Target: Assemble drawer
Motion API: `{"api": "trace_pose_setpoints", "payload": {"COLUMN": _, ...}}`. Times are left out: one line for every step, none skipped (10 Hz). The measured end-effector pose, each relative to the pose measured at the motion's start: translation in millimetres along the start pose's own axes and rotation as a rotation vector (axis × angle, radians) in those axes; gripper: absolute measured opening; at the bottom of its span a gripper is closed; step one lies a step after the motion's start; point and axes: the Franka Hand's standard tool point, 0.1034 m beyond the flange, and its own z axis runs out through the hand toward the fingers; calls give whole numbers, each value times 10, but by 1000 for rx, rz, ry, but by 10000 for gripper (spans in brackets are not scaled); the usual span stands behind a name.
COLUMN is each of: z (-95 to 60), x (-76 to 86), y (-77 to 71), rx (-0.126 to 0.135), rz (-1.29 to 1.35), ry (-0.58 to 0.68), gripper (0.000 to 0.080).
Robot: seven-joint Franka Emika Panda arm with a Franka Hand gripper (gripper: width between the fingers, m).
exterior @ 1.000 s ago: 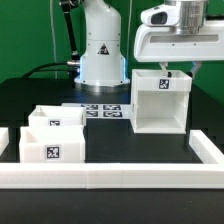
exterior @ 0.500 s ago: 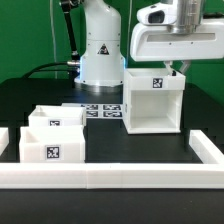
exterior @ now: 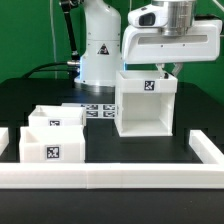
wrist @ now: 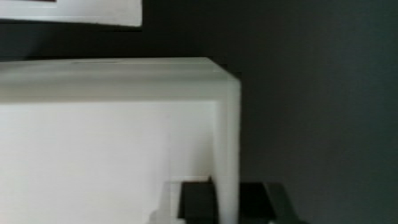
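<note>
The drawer's large white cube-like housing (exterior: 147, 103) stands open-topped on the black table right of centre in the exterior view, a square tag on its front. My gripper (exterior: 168, 70) comes down over its far right wall and is shut on that wall. In the wrist view the housing (wrist: 107, 130) fills much of the frame's left side, and its thin wall sits between my two black fingers (wrist: 199, 200) at my gripper (wrist: 231, 203). Two smaller tagged trays (exterior: 55, 120) (exterior: 50, 148) sit one behind the other at the exterior view's left.
The marker board (exterior: 100, 110) lies flat between the trays and the housing. Long low white rails run along the front (exterior: 110, 178), left (exterior: 5, 140) and right (exterior: 205, 148). The arm's white base (exterior: 100, 50) stands behind. A white edge (wrist: 71, 10) shows in the wrist view.
My gripper and the housing it holds have moved steadily toward the exterior view's left, nearer the marker board and trays. The trays have not moved.
</note>
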Motion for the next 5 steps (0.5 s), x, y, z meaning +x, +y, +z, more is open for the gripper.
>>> {"api": "trace_pose_setpoints", "payload": {"z": -16, "x": 125, "y": 36, "rx": 4, "rz": -10, "ry": 6, "gripper": 36}}
{"api": "trace_pose_setpoints", "payload": {"z": -33, "x": 253, "y": 66, "rx": 10, "rz": -14, "ry": 11, "gripper": 36}}
{"api": "trace_pose_setpoints", "payload": {"z": -44, "x": 351, "y": 79, "rx": 14, "rz": -11, "ry": 16, "gripper": 38}}
{"api": "trace_pose_setpoints", "payload": {"z": -52, "x": 482, "y": 84, "rx": 19, "rz": -5, "ry": 25, "gripper": 38}}
{"api": "trace_pose_setpoints", "payload": {"z": -60, "x": 621, "y": 94, "rx": 25, "rz": -5, "ry": 36, "gripper": 38}}
